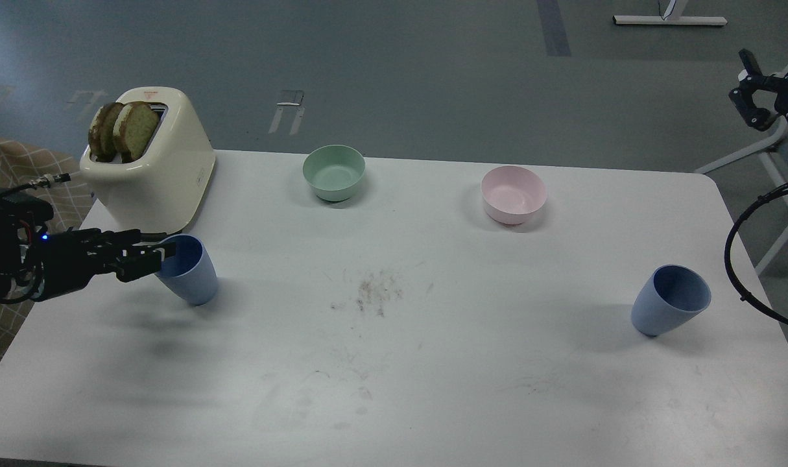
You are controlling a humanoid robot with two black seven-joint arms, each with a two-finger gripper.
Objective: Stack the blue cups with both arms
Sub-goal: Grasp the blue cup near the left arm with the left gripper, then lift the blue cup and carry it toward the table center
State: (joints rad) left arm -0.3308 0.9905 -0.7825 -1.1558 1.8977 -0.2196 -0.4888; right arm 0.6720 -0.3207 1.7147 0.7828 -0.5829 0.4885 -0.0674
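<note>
Two blue cups stand upright on the white table (pixel 394 363). The left blue cup (pixel 192 275) is at the left, just in front of the toaster. The right blue cup (pixel 669 299) is near the right edge. My left gripper (pixel 152 255) comes in from the left at the left cup's rim. Its fingers are slightly apart, one over the rim and one outside the wall, and they hide the cup's left rim. My right gripper (pixel 750 91) is raised off the table at the far upper right, open and empty, far from the right cup.
A cream toaster (pixel 157 175) with two bread slices stands at the back left, close behind the left cup. A mint-green bowl (pixel 334 172) and a pale pink bowl (pixel 513 193) sit along the back. Dark scuff marks are mid-table. A black cable (pixel 744 279) loops at the right edge.
</note>
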